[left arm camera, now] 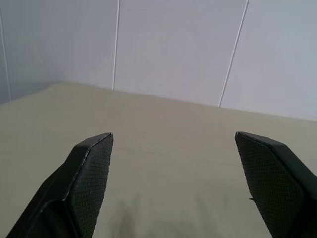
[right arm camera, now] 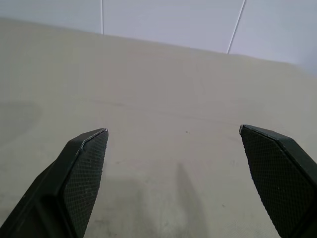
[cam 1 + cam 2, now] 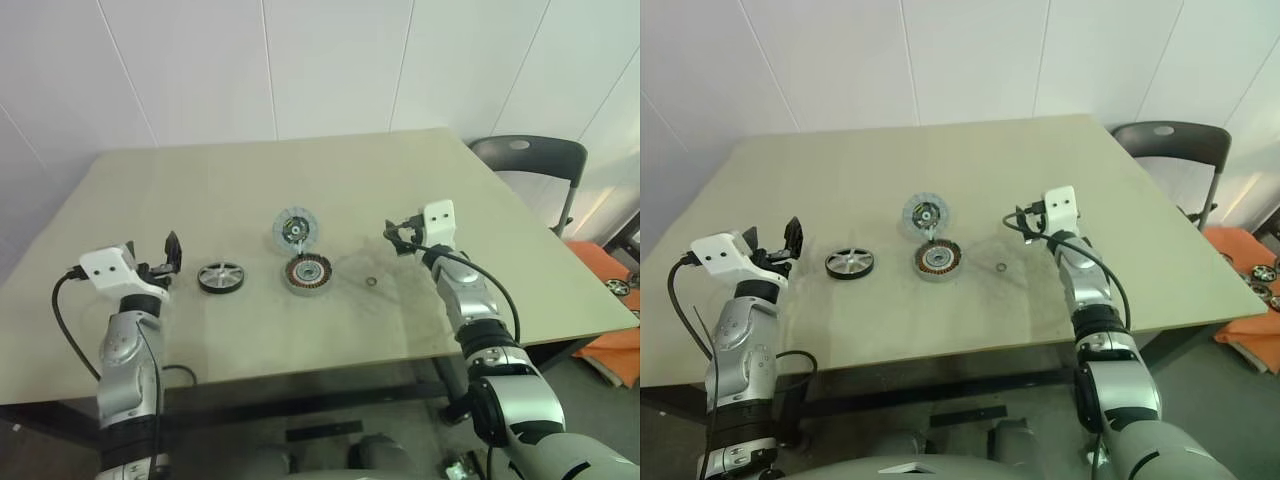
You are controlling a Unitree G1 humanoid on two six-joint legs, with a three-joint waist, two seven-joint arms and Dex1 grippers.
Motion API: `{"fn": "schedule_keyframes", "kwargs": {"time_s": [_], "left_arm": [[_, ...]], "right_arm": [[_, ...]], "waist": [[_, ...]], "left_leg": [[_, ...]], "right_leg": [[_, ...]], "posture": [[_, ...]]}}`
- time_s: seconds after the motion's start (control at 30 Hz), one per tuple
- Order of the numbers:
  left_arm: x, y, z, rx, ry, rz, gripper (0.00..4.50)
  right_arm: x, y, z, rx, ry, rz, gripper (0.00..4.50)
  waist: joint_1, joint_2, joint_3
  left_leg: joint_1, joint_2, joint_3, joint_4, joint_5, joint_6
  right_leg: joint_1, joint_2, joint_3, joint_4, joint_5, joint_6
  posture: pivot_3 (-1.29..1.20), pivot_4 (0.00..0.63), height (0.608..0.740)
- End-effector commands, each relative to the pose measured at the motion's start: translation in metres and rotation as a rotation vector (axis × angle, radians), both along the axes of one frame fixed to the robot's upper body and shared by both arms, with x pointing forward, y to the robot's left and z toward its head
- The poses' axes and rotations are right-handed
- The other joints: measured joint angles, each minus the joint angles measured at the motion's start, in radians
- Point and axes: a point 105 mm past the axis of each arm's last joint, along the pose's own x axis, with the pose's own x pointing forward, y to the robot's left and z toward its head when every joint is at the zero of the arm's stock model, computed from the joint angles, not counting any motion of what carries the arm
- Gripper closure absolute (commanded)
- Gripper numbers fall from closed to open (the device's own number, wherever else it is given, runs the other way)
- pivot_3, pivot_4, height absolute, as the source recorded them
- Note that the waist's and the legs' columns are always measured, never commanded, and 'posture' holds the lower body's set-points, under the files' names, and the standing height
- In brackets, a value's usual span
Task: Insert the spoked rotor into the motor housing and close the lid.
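Observation:
The lid, a flat grey disc, lies on the table (image 3: 250, 180) just behind the motor housing (image 3: 309, 274), which shows a ring of copper coils. A dark-rimmed, thick-spoked wheel that is the spoked rotor rests to the housing's left. My left gripper (image 3: 772, 240) hovers open and empty left of this wheel. My right gripper (image 3: 392, 237) stands open and empty to the right of the housing, apart from it. The wrist views show each pair of fingers (image 1: 91, 168) (image 2: 84, 163) spread wide over bare tabletop.
A small metal ring (image 3: 372, 283) lies on the table between the housing and my right gripper. A dark chair (image 3: 530, 160) stands past the table's far right corner. Orange items with small parts (image 3: 615, 300) sit on the floor at right.

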Motion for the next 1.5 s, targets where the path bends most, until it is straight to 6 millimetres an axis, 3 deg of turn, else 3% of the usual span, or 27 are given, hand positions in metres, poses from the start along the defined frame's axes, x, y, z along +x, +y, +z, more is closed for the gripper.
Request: {"fn": "schedule_keyframes", "kwargs": {"time_s": [0.03, 0.43, 0.63, 0.73, 0.93, 1.37, 1.5], "left_arm": [[0.001, -0.002, 0.017, 0.032, -0.054, -0.011, 0.32], [-0.010, 0.023, 0.017, 0.071, -0.028, 0.047, 0.32], [-0.025, 0.040, 0.026, 0.094, -0.032, 0.095, 0.32], [-0.025, 0.040, 0.025, 0.094, -0.026, 0.098, 0.32], [-0.019, 0.023, 0.023, 0.071, -0.037, 0.064, 0.32], [-0.021, 0.022, 0.022, 0.060, -0.037, 0.068, 0.32], [-0.019, 0.021, 0.021, 0.054, -0.038, 0.066, 0.32]], "right_arm": [[0.003, 0.004, 0.022, 0.000, -0.083, 0.010, 0.06], [0.004, -0.015, 0.023, -0.048, -0.080, -0.019, 0.06], [-0.001, -0.041, 0.027, -0.056, -0.084, -0.087, 0.06], [-0.001, -0.037, 0.024, -0.056, -0.079, -0.082, 0.06], [-0.001, -0.024, 0.023, -0.037, -0.078, -0.055, 0.06], [0.004, -0.007, 0.024, -0.017, -0.075, -0.019, 0.06], [0.003, -0.012, 0.024, -0.023, -0.072, -0.028, 0.06]], "waist": [[0.000, 0.000, 0.000], [-0.002, 0.000, 0.000], [0.001, 0.000, 0.000], [0.001, 0.000, 0.000], [0.000, 0.000, 0.000], [0.000, 0.000, 0.000], [0.000, 0.000, 0.000]], "left_leg": [[0.000, 0.000, 0.000, 0.000, 0.000, 0.000], [0.000, 0.000, 0.000, 0.000, 0.000, 0.000], [0.000, 0.000, 0.000, 0.000, 0.000, 0.000], [0.000, 0.000, 0.000, 0.000, 0.000, 0.000], [0.001, 0.000, 0.001, 0.000, 0.000, 0.000], [0.000, 0.000, 0.001, 0.000, 0.000, 0.000], [0.000, 0.000, 0.001, 0.000, 0.000, 0.000]], "right_leg": [[0.000, 0.000, 0.000, 0.000, 0.000, 0.000], [0.000, 0.000, 0.000, 0.000, 0.000, 0.000], [0.000, 0.000, 0.000, -0.001, 0.000, 0.000], [0.000, -0.001, 0.000, -0.001, 0.000, -0.001], [0.001, 0.000, 0.001, 0.000, -0.001, -0.001], [0.000, 0.000, 0.001, 0.000, 0.000, 0.000], [0.000, 0.000, 0.001, -0.001, 0.000, 0.000]], "posture": [[0.00, 0.000, 0.740], [0.00, 0.000, 0.740], [0.00, 0.000, 0.740], [0.00, 0.000, 0.740], [0.00, 0.000, 0.740], [0.00, 0.000, 0.740], [0.00, 0.000, 0.740]]}}
